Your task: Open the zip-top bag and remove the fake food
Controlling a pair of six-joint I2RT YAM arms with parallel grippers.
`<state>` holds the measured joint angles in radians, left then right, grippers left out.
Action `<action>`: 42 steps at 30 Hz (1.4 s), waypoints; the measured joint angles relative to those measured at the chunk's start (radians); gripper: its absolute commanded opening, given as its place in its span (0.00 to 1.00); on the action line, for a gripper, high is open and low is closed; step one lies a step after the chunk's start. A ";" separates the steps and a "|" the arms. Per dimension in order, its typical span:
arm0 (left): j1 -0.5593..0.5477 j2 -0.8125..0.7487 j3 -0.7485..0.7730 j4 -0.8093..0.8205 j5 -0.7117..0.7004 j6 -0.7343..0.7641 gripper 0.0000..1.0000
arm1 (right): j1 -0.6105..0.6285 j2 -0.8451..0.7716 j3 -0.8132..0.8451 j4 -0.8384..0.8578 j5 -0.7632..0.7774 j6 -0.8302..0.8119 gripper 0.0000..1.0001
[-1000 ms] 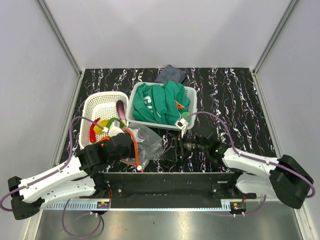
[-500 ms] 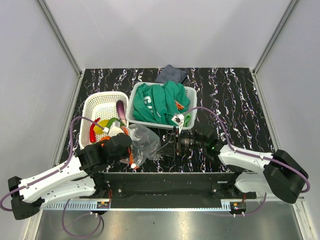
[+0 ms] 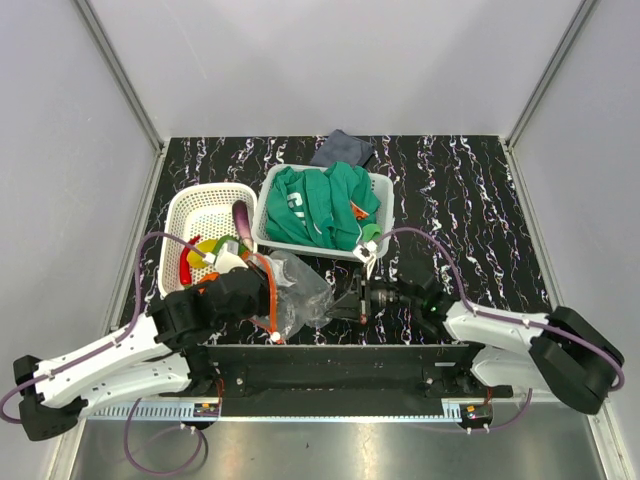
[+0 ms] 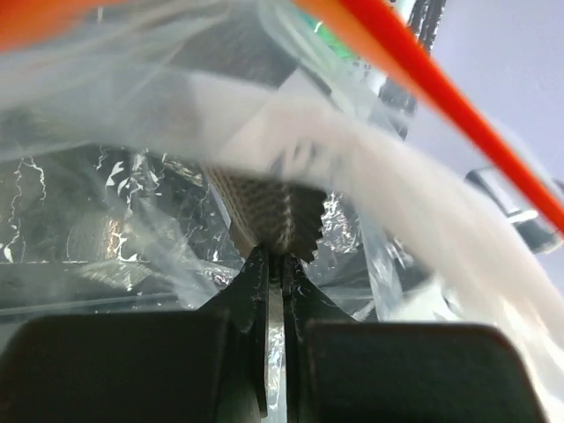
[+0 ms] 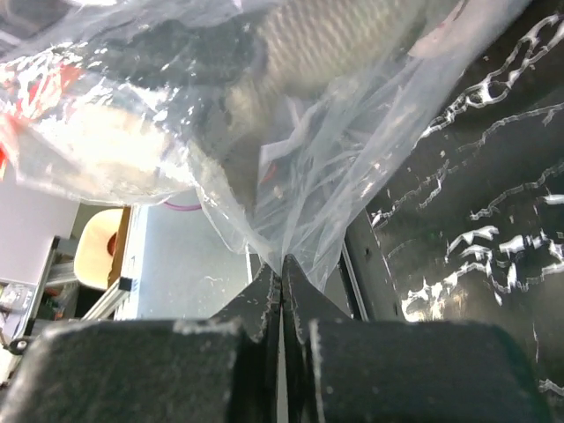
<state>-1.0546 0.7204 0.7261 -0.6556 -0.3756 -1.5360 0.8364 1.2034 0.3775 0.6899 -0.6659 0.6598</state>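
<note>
Left gripper (image 4: 277, 264): jaws pressed together on the tail of a fake fish in the clear zip-top bag (image 3: 298, 285), below its orange-red zip strip (image 4: 441, 97). Right gripper (image 5: 282, 275): pinched shut on thin film at the bag's other side. The bag is stretched between them by the table's (image 3: 480, 200) near edge, left of centre. Fake food (image 3: 205, 250) lies in a white basket (image 3: 178, 215) toward the left edge; a fake fish is in the bag. Risk: the right grip holds only slippery film, so pulling apart could slip or tear it rather than free the fish.
</note>
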 measured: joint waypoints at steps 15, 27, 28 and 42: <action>0.000 -0.107 0.000 0.010 0.007 0.061 0.00 | 0.000 -0.137 -0.151 -0.211 0.300 0.054 0.00; 0.001 -0.214 0.001 -0.014 0.146 0.221 0.00 | -0.001 -0.209 -0.148 -0.391 0.416 0.067 0.00; 0.001 -0.209 0.012 -0.042 0.171 0.232 0.00 | -0.002 -0.211 -0.140 -0.407 0.422 0.064 0.00; 0.001 -0.238 0.147 -0.198 0.544 0.425 0.00 | -0.039 -0.170 -0.082 -0.453 0.423 0.064 0.00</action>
<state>-1.0538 0.4828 0.8730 -0.8532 0.1688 -1.1110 0.7971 1.0336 0.2955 0.2367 -0.2432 0.7238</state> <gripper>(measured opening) 0.038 0.007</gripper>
